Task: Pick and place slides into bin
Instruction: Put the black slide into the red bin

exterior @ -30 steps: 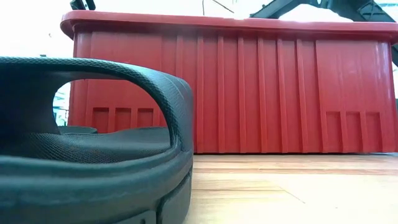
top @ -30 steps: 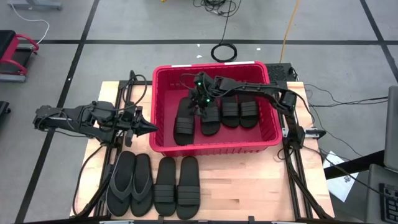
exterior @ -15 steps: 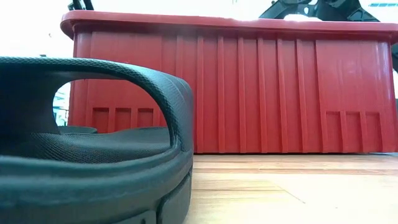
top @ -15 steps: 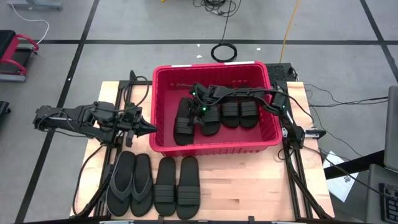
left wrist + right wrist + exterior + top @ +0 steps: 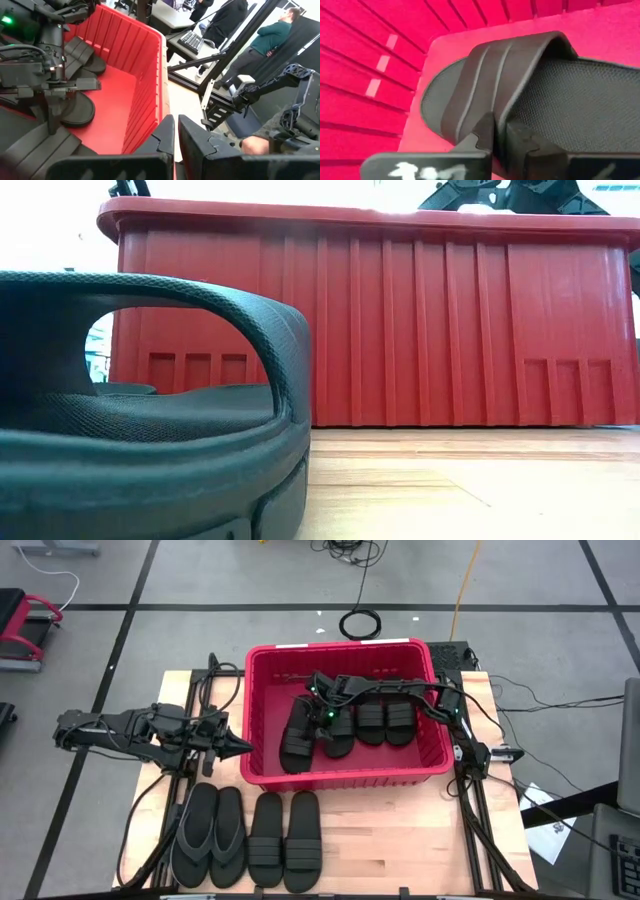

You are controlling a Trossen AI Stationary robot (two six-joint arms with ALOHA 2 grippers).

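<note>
The red bin (image 5: 430,755) stands at the table's far middle and holds several black slides side by side (image 5: 371,723). The leftmost one (image 5: 297,733) lies askew. My right gripper (image 5: 322,718) reaches down into the bin from the right. Its fingers are shut (image 5: 496,134) just over the ribbed strap (image 5: 490,85) of a slide on the bin floor. My left gripper (image 5: 243,746) (image 5: 175,137) hovers shut outside the bin's left wall, with nothing in it. Two flip-flops (image 5: 210,835) and two strapped slides (image 5: 285,840) lie soles down on the table's near part. My right gripper's shut fingertips (image 5: 485,131) stand at the near edge of the slide's ribbed strap (image 5: 470,117), slanting down from the bin's right side. I cannot tell whether they touch the strap. The slide lies flat on the bin floor.
The bin's tall ribbed walls (image 5: 400,330) close in my right arm. A strapped slide (image 5: 150,410) fills the low view's left. Bare wood lies at the table's near right (image 5: 400,840). Cables lie on the floor behind, and people show beyond the table (image 5: 265,40).
My right gripper has sunk deeper into the bin, toward the slides on its floor, and tipped a little further down. The slides lie as before.
</note>
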